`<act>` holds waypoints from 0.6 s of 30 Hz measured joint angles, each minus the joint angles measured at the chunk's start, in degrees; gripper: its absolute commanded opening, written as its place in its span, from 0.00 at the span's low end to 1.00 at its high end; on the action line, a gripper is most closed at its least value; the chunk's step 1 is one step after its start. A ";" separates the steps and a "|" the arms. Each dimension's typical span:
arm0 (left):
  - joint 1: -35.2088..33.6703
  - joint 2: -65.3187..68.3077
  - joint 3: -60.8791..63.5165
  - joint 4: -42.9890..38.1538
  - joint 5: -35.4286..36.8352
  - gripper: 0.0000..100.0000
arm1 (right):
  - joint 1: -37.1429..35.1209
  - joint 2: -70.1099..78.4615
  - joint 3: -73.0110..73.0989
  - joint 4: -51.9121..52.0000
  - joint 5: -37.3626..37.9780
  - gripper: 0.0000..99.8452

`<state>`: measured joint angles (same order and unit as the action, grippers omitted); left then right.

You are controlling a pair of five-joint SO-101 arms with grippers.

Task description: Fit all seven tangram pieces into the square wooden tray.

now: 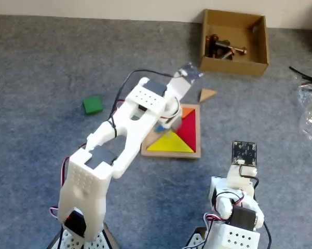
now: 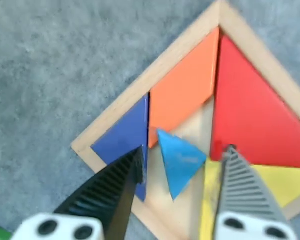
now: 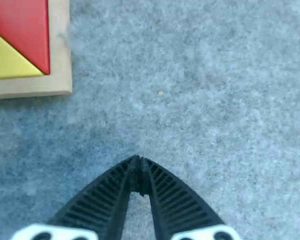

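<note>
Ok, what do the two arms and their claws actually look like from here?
Both are white plastic with hole-dotted panels and thin black and red cables. The left arm ends in a left claw with one black ribbed finger and one grey. The right arm bears a small black circuit board; the right claw has two black ribbed fingers.

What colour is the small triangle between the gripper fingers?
The small triangle is light blue, clearest in the left wrist view.
</note>
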<state>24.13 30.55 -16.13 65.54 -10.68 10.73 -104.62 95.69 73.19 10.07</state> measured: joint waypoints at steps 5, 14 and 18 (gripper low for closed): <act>-0.26 -1.58 -0.44 0.00 0.00 0.02 | 0.00 0.00 0.00 0.00 0.00 0.01; -0.62 -1.76 -0.44 5.63 0.00 0.02 | 0.00 0.00 0.00 0.00 0.00 0.01; -0.79 -1.85 1.23 5.80 0.18 0.02 | 0.00 0.00 0.00 0.00 0.00 0.01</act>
<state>23.34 28.70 -14.90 71.34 -10.51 10.73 -104.62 95.69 73.19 10.07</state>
